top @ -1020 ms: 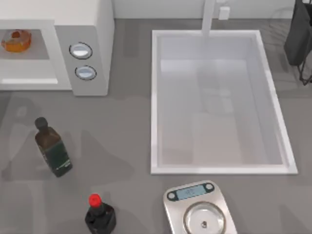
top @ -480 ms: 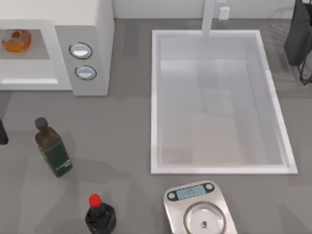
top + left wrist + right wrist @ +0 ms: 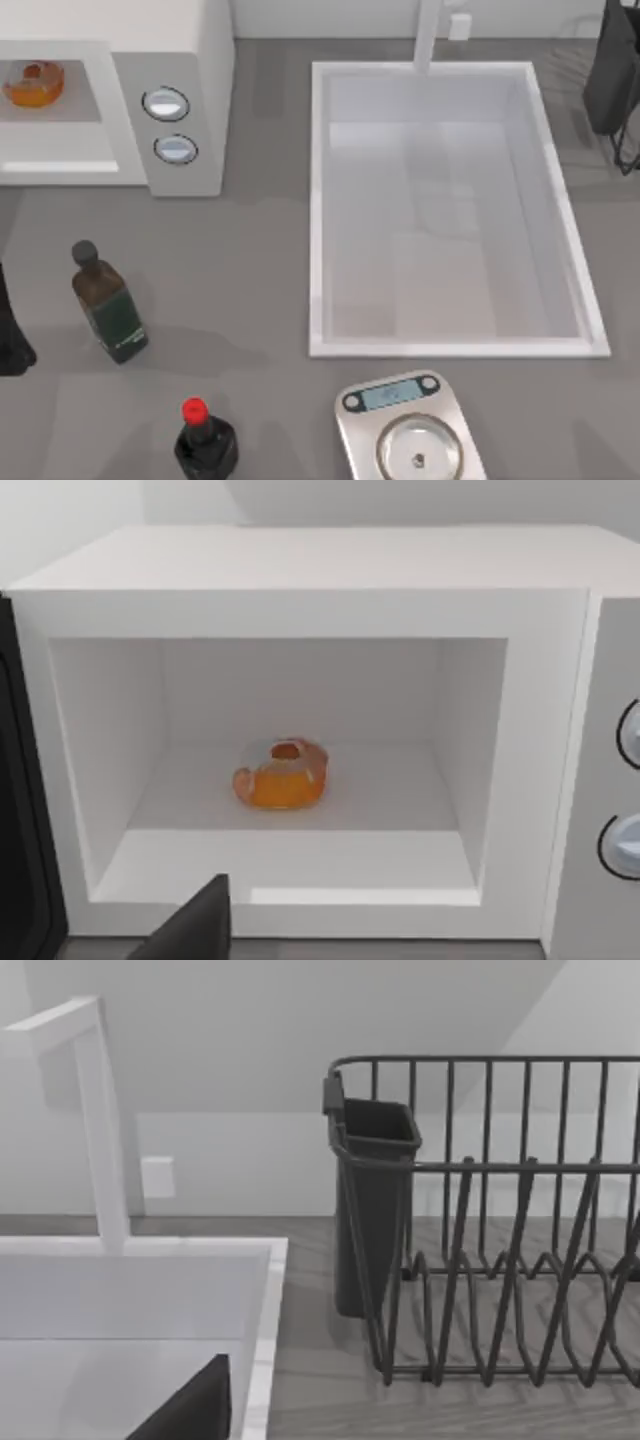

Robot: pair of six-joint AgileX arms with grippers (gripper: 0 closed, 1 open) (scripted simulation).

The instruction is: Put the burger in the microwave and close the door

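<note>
Burger sits inside microwave cavity, so step 1 looks done. Door hangs open at cavity's side. Left tool at counter's left edge; fingers apart or together, can't tell. Next: swing door shut.

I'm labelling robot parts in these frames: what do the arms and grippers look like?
Little of them shows. The left arm is a black, matte, lumpy shape at the table's left edge in the top view. Each wrist view has one dark charcoal wedge with a flat, angled face: left gripper, right gripper. No cables, markings or labels are visible.
</note>
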